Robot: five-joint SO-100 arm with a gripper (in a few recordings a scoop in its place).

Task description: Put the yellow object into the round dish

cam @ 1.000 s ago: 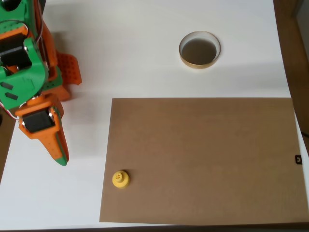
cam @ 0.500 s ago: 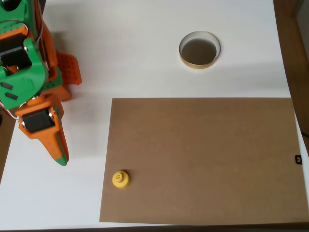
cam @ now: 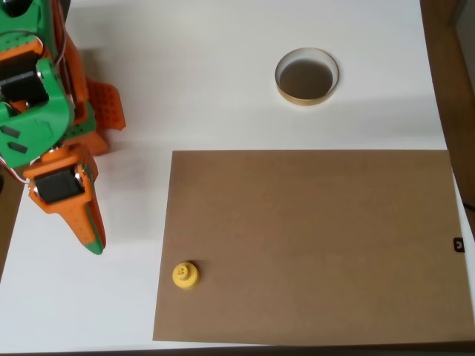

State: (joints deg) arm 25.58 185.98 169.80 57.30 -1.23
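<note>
Overhead view, yellow object (cam: 185,275) on brown mat (cam: 312,245), round dish (cam: 306,76) apart, end effector (cam: 90,236) clenched.

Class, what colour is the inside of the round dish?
Dark grey-brown inside the round dish, with a pale tan rim; overhead view.

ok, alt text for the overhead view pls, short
A small yellow object sits near the lower left corner of a brown sheet on a white table, far from the empty round dish at upper centre. The green-and-orange arm's gripper hangs at the left, holding nothing.
</note>
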